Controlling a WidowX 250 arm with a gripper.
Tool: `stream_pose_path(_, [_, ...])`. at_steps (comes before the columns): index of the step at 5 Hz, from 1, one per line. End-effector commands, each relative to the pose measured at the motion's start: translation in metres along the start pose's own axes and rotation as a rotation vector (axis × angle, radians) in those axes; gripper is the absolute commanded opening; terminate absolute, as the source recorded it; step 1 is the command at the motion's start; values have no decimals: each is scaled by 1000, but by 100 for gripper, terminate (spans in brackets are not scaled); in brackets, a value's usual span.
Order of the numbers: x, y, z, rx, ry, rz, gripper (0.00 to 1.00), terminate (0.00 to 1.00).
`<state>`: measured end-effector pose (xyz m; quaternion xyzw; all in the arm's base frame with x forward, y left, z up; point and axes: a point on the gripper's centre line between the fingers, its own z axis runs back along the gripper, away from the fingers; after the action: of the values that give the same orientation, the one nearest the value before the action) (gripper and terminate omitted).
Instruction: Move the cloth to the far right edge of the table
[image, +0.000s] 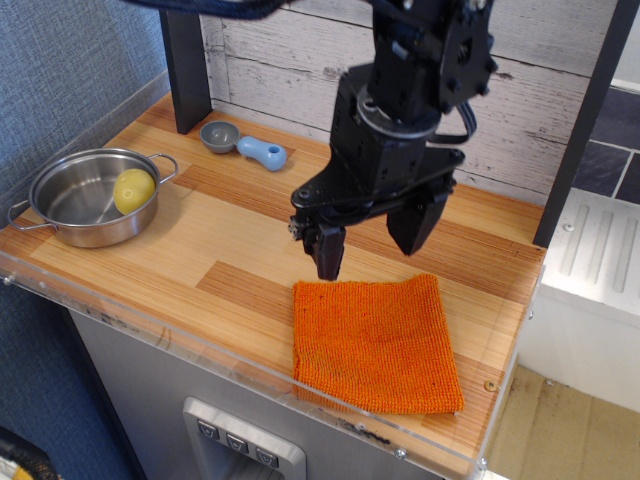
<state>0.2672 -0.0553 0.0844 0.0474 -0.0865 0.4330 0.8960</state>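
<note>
**Orange cloth flat below spread pincer**

Far off to the pincer's left, near the left end of the table (240, 255): a steel pot (85, 196) with two loop handles, a yellow lemon-like fruit (134, 190) resting inside against its right wall. Further back, also left of the pincer and close to the whitewashed plank wall (290, 60): a measuring scoop (243, 144) with a grey bowl and a light-blue handle, lying flat, handle pointing toward the pincer's side. Behind the scoop, a dark upright post (186, 62) standing on the countertop.

Centre of view: black pincer (372, 238) hanging from a bulky black arm, fingers pointing down and spread wide apart, nothing held between them. Left finger (328, 252) long and dark, its tip above and behind the cloth's back-left corner; right finger lower end above the cloth's back edge. No contact between fingertips and fabric; hovering well above it.

Directly below and in front of the pincer: bright orange knitted cloth (375, 344), roughly square, spread flat on the striped wood, its front edge against the clear acrylic rim (200, 345). Cloth's right edge near the table's right end, a narrow strip of bare wood beyond it.

Right of the pincer: a second dark post (585, 120) slanting up from the table's back-right corner.
</note>
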Motion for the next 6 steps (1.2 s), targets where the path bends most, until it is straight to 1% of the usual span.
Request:
stream_pose_path(1, [-6,-1,-10,-90,48,-319,100,0])
stream_pose_path(2, [-12,1,-18,-66,44,-511,100,0])
stream_pose_path(3, [-13,8,-19,-60,26,-619,100,0])
stream_pose_path(4, [-14,8,-21,-40,-19,-676,100,0])
stream_pose_path(5, [-17,8,-24,-65,-34,-704,100,0])
stream_pose_path(6, [-22,5,-36,-51,-17,-735,100,0])
